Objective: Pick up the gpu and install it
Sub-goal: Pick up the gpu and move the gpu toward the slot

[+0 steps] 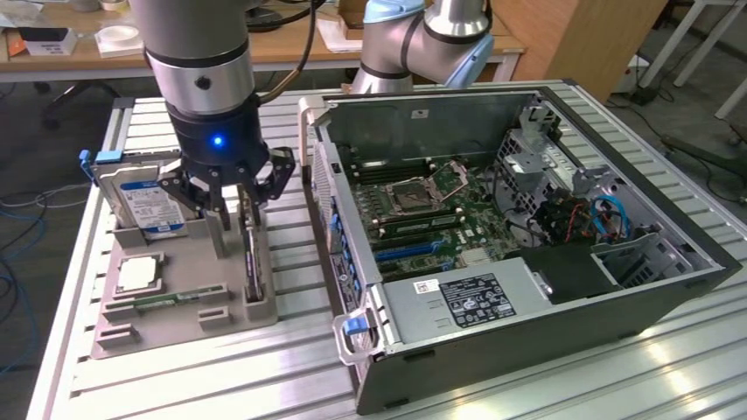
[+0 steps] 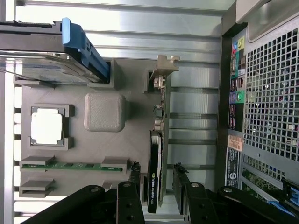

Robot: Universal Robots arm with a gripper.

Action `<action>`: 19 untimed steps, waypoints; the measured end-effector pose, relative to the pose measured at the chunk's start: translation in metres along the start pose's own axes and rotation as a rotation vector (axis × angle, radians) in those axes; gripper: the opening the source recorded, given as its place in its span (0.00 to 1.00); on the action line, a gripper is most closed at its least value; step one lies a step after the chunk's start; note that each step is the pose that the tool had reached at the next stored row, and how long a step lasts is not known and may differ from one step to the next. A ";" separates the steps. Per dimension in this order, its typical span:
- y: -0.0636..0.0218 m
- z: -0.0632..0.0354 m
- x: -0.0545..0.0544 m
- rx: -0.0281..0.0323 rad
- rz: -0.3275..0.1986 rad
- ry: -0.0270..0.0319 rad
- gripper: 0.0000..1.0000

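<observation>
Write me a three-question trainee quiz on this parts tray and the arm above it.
1. Multiple choice: the open fingers of the black gripper stand on either side of which part?
A) silver hard drive with blue-white label
B) slim green gpu card with black cooler
C) square silver processor chip
2. True or false: the gpu card is already seated inside the open black computer case.
3. Short answer: what does the gpu card stand in?

Key: 1 B. 2 False. 3 The grey plastic holder tray, on edge in a slot.
</observation>
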State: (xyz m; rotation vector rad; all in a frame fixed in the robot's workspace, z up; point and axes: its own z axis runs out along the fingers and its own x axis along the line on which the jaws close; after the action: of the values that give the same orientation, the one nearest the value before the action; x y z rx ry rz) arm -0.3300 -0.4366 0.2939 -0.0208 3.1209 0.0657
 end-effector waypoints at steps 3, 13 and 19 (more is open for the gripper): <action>0.0000 0.0009 0.000 -0.0002 0.000 -0.0002 0.42; -0.0003 0.0060 0.000 -0.0002 0.000 -0.0002 0.42; -0.0010 0.0090 0.000 -0.0001 0.000 -0.0001 0.42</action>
State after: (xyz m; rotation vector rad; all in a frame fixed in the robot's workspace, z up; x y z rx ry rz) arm -0.3297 -0.4373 0.2849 -0.0209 3.1208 0.0658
